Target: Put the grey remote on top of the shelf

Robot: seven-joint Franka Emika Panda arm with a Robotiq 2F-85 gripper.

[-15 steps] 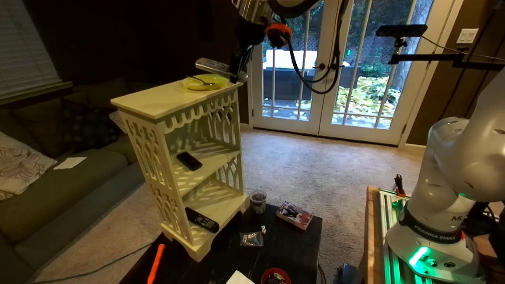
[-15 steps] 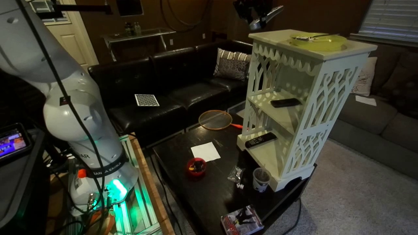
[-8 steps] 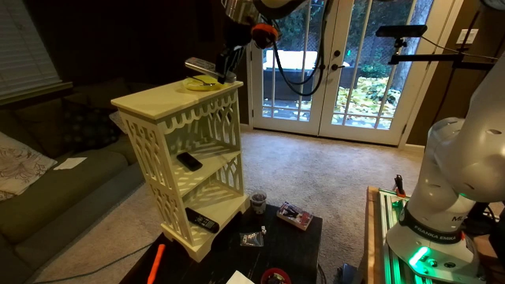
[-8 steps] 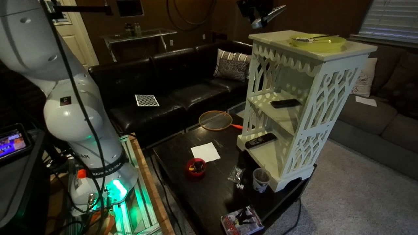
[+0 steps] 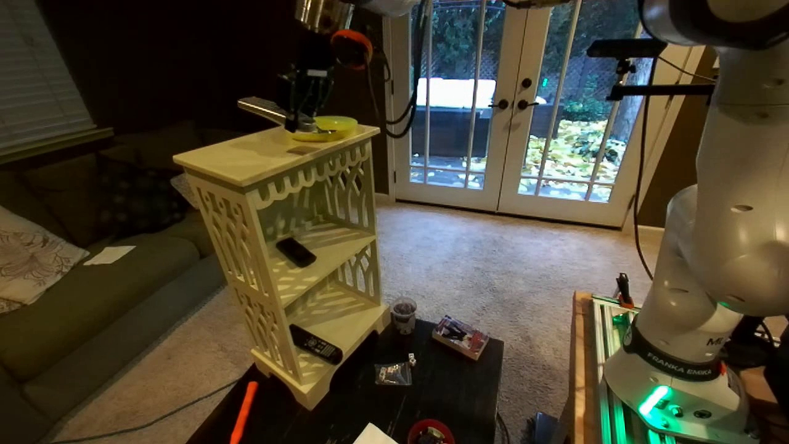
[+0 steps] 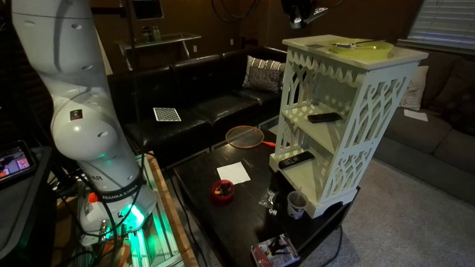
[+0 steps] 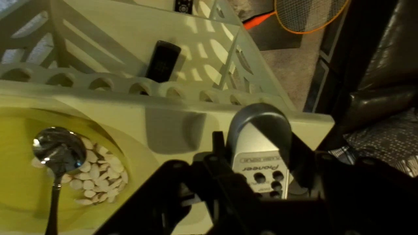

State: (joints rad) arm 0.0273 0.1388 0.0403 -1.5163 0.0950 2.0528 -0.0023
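Note:
The grey remote (image 5: 261,109) is held by my gripper (image 5: 297,123) above the top of the cream shelf (image 5: 231,154). It is tilted, and a gap shows beneath it in an exterior view (image 6: 317,13). My gripper also shows in that view (image 6: 302,20). In the wrist view the rounded end of the remote (image 7: 253,140) lies between the two dark fingers, which are shut on it. The rest of the remote is hidden behind the gripper there. A shadow falls on the shelf top (image 7: 134,112) beside the remote.
A yellow plate (image 7: 19,169) with a spoon (image 7: 58,151) and pale seeds occupies part of the shelf top. Black remotes lie on the middle tier (image 5: 296,251) and the bottom tier (image 5: 316,344). A dark table (image 6: 207,207) bears the shelf, a cup (image 6: 297,204) and a red bowl (image 6: 223,190).
My gripper has carried the grey remote leftward in one exterior view and slightly rightward in the other, over the shelf top. A shadow now shows on the top beside the plate.

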